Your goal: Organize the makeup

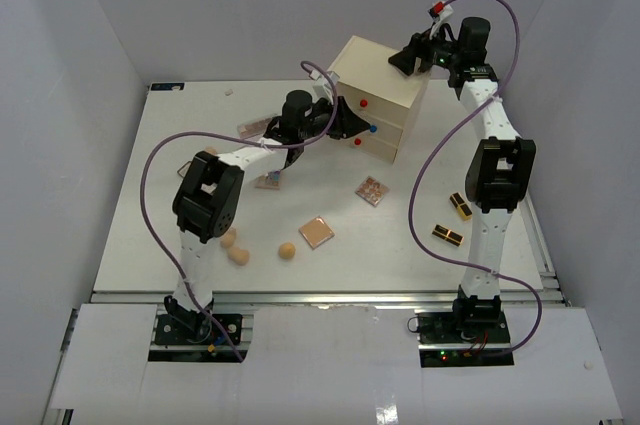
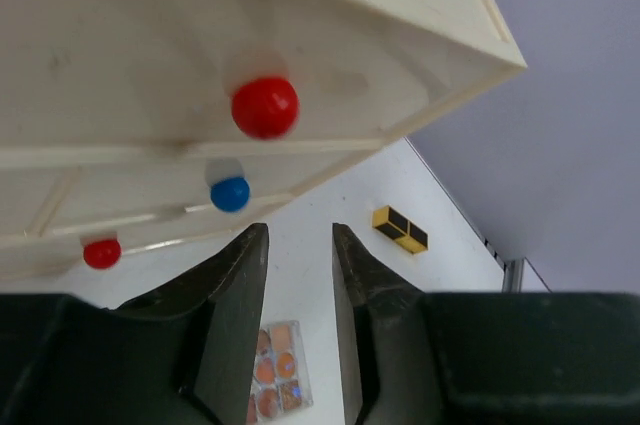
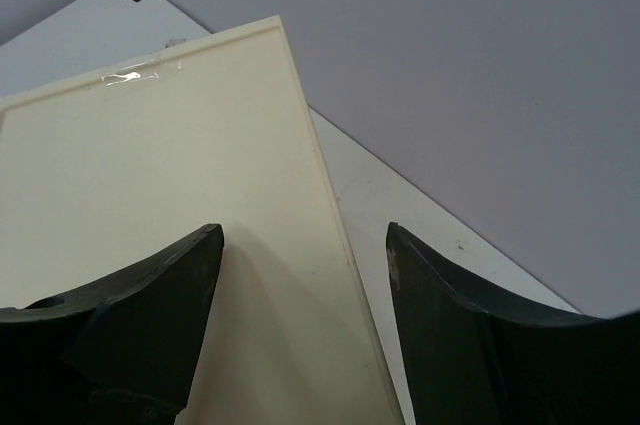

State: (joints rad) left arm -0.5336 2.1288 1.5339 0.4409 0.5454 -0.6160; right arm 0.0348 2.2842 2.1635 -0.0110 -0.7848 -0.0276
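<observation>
The makeup lies spread on the white table (image 1: 150, 195). Three tan sponges (image 1: 240, 255) sit near the left arm's base. A peach compact (image 1: 317, 232) and a clear palette (image 1: 372, 190) lie in the middle. Two black-and-gold lipsticks (image 1: 461, 205) lie on the right. My left gripper (image 1: 352, 123) is open and empty, just in front of the cream chest (image 1: 375, 95), near its blue knob (image 2: 230, 193). In the left wrist view the gripper (image 2: 300, 235) shows the palette (image 2: 275, 380) and a lipstick (image 2: 400, 229) beyond it. My right gripper (image 1: 405, 60) is open and empty above the chest's top right edge (image 3: 150, 195).
The chest has a red knob (image 2: 265, 107) on top, the blue one in the middle and a smaller-looking red one (image 2: 102, 253) on the lowest drawer. All drawers look shut. Another flat item (image 1: 267, 181) lies under the left arm. White walls enclose the table.
</observation>
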